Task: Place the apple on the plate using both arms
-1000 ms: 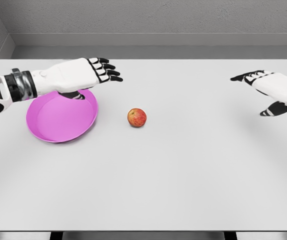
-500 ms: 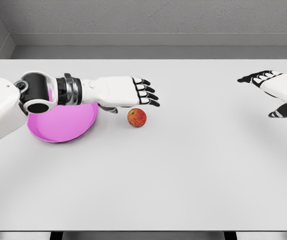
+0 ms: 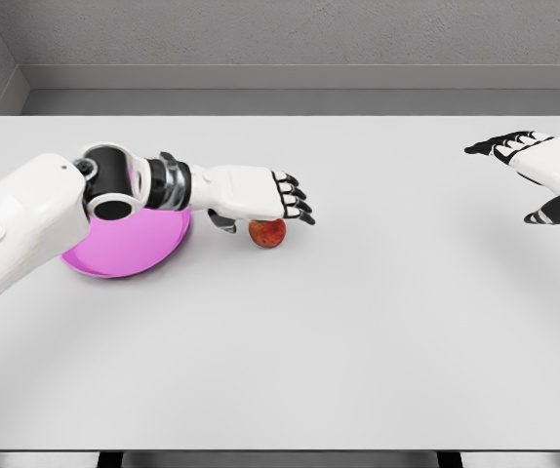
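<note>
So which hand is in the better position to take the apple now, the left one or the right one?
Left. The left hand hovers directly over the apple, fingers spread, with the pink plate just beside it. The right hand is open far off at the table's right edge.

Apple and plate on the white table

A red-yellow apple [image 3: 267, 234] sat upright just right of a round pink plate [image 3: 124, 249], partly hidden from above; the shallow plate lay flat, holding nothing.

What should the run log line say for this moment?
left robot hand: open over apple | right robot hand: open, idle | plate: no apple
</note>
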You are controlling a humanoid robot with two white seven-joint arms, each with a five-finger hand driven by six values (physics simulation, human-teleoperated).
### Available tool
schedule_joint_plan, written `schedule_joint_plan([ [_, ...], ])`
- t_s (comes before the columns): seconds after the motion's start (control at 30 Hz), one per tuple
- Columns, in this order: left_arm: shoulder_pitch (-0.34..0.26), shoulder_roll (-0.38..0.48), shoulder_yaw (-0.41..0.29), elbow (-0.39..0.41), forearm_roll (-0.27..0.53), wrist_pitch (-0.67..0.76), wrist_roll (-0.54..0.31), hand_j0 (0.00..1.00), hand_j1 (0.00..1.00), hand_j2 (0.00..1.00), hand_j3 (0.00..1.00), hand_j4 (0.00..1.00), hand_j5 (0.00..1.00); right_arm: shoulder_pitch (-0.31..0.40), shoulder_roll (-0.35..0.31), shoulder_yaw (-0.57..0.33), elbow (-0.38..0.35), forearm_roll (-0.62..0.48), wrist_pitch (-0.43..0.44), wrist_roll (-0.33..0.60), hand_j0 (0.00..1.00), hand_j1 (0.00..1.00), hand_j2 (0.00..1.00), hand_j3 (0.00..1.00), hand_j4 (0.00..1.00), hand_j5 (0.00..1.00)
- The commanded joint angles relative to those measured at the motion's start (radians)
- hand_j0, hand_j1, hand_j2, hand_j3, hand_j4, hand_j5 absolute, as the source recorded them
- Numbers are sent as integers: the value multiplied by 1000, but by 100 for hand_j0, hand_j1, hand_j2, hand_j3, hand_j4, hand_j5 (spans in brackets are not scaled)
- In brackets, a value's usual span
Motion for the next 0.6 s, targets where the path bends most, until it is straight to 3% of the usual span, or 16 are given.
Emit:
schedule_joint_plan([
  [0.0,0,-10,-25,9,-15,2,-12,100,100,100,100,100,100,0,1,1,-1,-3,1,0,100,100,100,100,100,100],
  [0.27,-6,-20,-28,12,-56,2,-11,100,100,100,100,100,100,0,1,1,-1,-2,1,0,100,100,100,100,100,100],
  [0.57,-8,-29,-46,12,-84,2,-12,77,77,77,77,77,77,0,1,3,-2,-3,1,0,100,100,100,100,100,100],
])
